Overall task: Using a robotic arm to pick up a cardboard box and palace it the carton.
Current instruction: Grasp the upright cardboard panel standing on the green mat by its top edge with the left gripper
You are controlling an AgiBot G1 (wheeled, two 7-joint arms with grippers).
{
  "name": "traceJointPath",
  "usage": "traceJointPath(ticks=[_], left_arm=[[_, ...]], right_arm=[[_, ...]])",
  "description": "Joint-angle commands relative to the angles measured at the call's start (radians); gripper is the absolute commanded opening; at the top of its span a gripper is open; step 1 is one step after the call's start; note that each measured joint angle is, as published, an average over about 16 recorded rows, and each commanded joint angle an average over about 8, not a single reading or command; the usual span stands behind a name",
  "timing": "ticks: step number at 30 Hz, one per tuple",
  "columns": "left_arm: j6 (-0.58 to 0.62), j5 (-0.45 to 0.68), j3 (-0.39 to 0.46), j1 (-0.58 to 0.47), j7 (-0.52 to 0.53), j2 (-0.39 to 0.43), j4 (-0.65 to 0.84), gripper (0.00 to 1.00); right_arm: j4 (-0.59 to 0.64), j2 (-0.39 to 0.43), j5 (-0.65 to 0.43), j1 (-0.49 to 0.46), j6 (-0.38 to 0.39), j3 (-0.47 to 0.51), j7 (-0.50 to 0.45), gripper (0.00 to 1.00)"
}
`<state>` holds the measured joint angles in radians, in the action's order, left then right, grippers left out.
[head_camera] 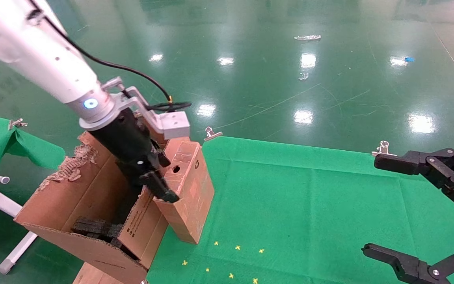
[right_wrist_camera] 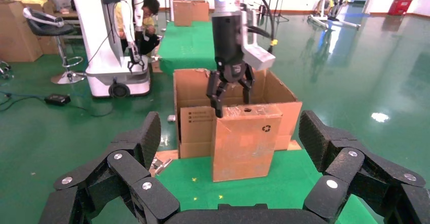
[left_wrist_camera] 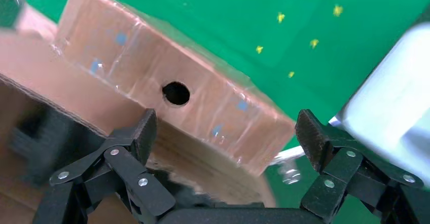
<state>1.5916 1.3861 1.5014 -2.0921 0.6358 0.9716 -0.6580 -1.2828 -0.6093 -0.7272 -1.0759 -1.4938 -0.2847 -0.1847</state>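
Not yet done: cardboard box (head_camera: 185,189) standing upright on the green tabletop (head_camera: 309,205), leaning against the carton (head_camera: 93,205) flap, outside it. Left tool (head_camera: 154,177) spread wide just above its holed top, gripping nothing. Right tool (head_camera: 424,213) parked wide, well apart.

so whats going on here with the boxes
The left pincer hangs open over the top of the cardboard box, not gripping it. The box stands on end on the green table, leaning against the carton rather than inside it. The right pincer is open and parked at the table's right.
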Motion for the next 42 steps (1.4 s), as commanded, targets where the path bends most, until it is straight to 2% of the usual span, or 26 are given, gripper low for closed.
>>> traceJointPath(ticks=[1,7,15,23,39,42], left_arm=[[0.006,-0.011,0.039,-0.01,0.085,0.036,0.065,1.0],[0.003,-0.114,0.101,-0.013,0.215,0.058,0.19,1.0],[-0.01,-0.165,0.158,-0.02,0.341,0.086,0.298,1.0],[-0.03,-0.213,0.15,-0.011,0.327,0.094,0.346,1.0],[-0.09,-0.187,0.172,0.035,0.329,0.149,0.401,1.0],[-0.098,-0.192,0.17,0.05,0.321,0.151,0.399,0.93]], right_arm=[[0.0,0.0,0.0,0.0,0.0,0.0,0.0,1.0],[0.0,0.0,0.0,0.0,0.0,-0.001,0.0,1.0],[0.0,0.0,0.001,0.0,0.0,-0.001,0.001,1.0],[0.0,0.001,0.001,0.0,0.001,-0.002,0.001,1.0],[0.0,0.001,0.002,-0.001,0.001,-0.003,0.001,1.0],[0.0,0.001,0.002,-0.001,0.001,-0.003,0.001,1.0]])
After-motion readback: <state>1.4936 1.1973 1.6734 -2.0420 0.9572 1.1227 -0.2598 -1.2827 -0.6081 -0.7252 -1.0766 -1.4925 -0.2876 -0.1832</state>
